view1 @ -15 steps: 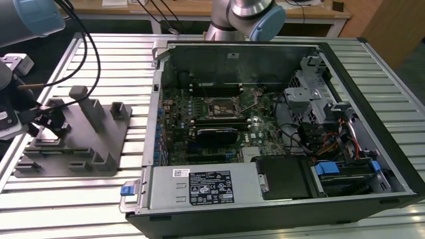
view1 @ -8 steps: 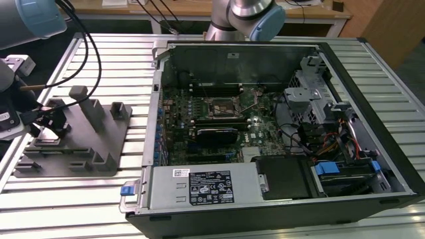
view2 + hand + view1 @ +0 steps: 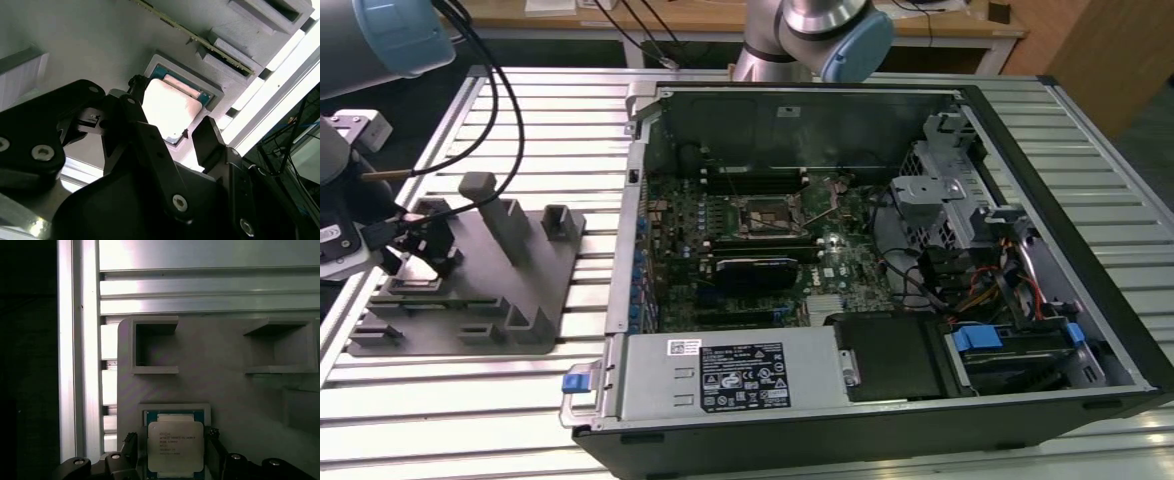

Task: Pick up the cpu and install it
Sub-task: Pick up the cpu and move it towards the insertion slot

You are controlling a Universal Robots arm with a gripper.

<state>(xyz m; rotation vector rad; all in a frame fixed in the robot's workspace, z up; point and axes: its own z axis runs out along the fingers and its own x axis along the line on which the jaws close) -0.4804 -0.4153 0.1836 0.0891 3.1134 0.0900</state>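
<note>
An open computer case lay on its side on a slatted aluminium table. Inside the case sat a green motherboard, with a silver power supply along the case's near edge and a grey drive cage toward the exterior view's right. A blue tab stuck out at the case's near corner. Just beside the case, on the exterior view's left, rested a grey holder block with upright posts and square pockets. Behind the case stood a wooden desk.

cpu bottom edge cut off, first wrist view; gripper perhaps covers corner.
</note>
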